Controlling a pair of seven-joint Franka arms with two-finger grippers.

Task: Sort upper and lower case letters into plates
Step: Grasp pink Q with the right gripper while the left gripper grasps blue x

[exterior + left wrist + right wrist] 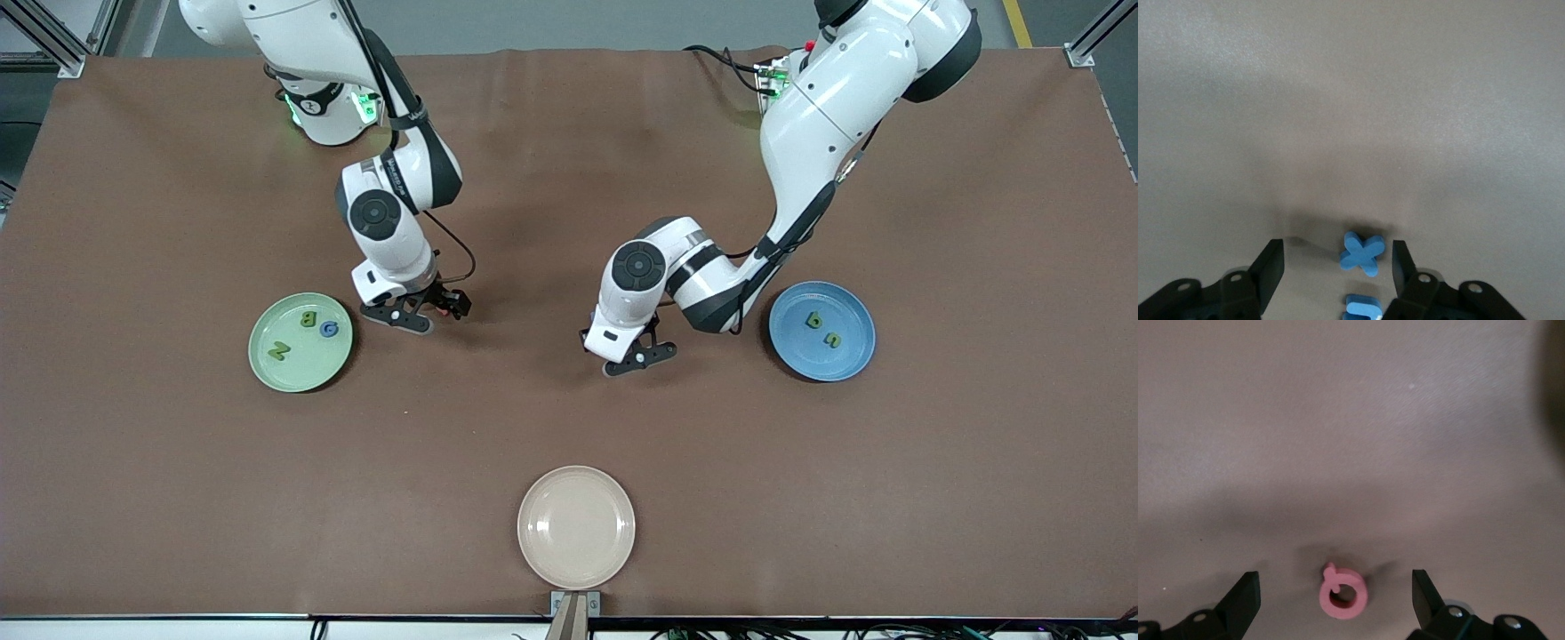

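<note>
I have both arms bent down low over the table, wrists pointing nearly straight down. My left gripper hangs with its fingers spread apart, both black pads showing in the left wrist view. My right gripper is posed the same way, its fingers spread even wider, tips just above the cloth.

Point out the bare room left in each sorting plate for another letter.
Green plate: three letters sit around its middle; the rim band is bare. Blue plate: two letters sit mid-plate; its rim band is free. The cream plate holds nothing.
</note>
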